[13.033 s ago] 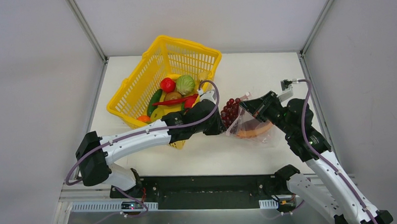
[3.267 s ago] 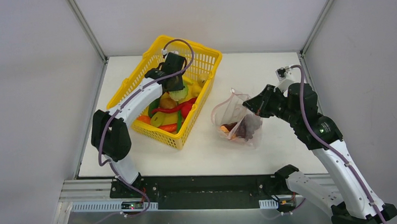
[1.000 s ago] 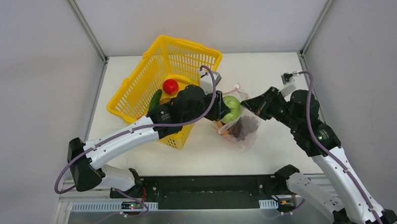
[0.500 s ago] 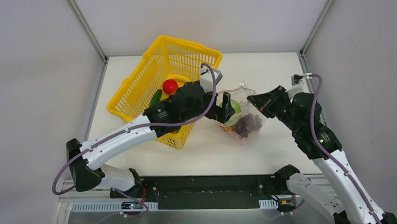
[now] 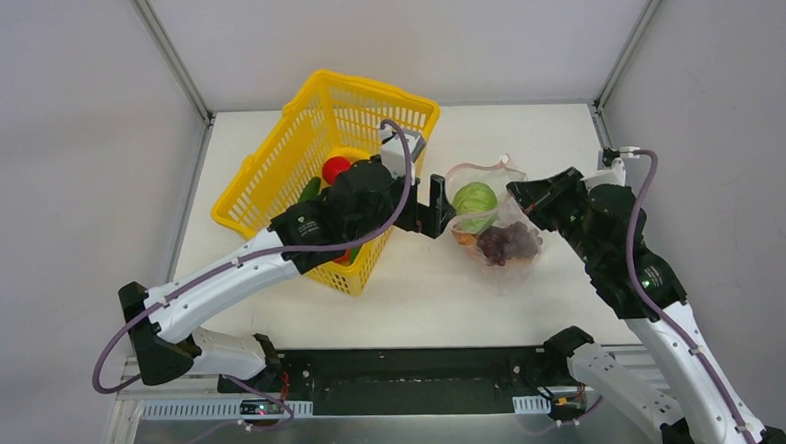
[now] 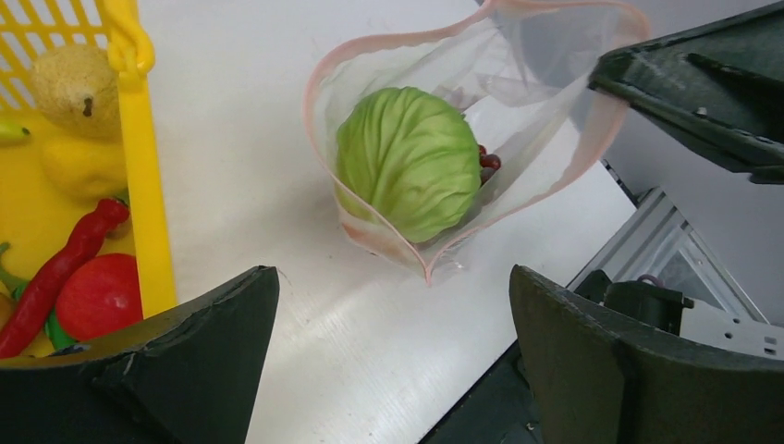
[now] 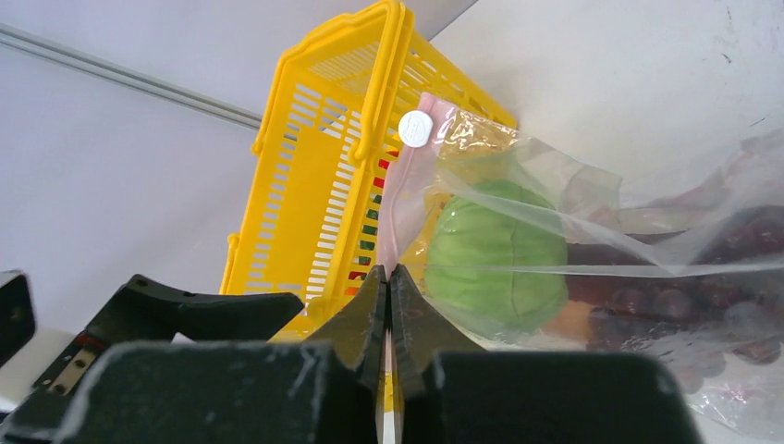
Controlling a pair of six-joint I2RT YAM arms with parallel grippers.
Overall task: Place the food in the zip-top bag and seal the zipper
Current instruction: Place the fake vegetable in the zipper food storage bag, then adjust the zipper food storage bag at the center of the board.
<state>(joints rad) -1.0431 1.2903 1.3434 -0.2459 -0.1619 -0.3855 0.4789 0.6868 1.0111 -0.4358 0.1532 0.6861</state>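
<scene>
Draw wide-open, empty left gripper [image 6: 393, 277] clear of zip-top bag [image 6: 555, 102] with cabbage [image 6: 407, 162], no snagging; hold zipper [image 7: 402, 199] pinched high in closed right gripper [image 7: 388, 277].

Bright even light, soft shadows, sharp frames, faint tabletop glare

The zip-top bag [image 6: 545, 102] is clear filmy plastic, the cabbage [image 6: 407, 162] glossy, the basket [image 6: 148, 185] moulded plastic.
</scene>
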